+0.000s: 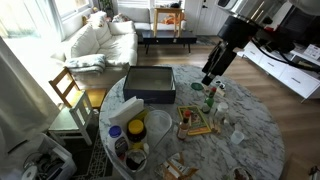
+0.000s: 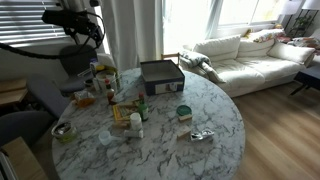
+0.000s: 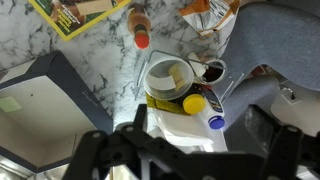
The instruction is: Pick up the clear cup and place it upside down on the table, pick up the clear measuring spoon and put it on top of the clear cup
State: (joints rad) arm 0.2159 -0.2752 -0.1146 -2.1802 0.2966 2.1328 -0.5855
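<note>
Claw (image 1: 208,78) wide apart, empty, above the round grey-white marbled worktop (image 2: 215,120); translucent whitish plastic tumbler (image 2: 135,124) stands ungrasped beside the small green bottle (image 2: 143,108), so I judge approach step: next, I descend and straddle it.

My fingers (image 3: 95,155) are black, the table (image 1: 255,125) grey-white marbled, the box (image 1: 150,85) dark grey, the jar lid (image 1: 135,128) yellow.

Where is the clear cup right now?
In an exterior view the clear cup sits left of centre on the table, near the green bottle.
</note>
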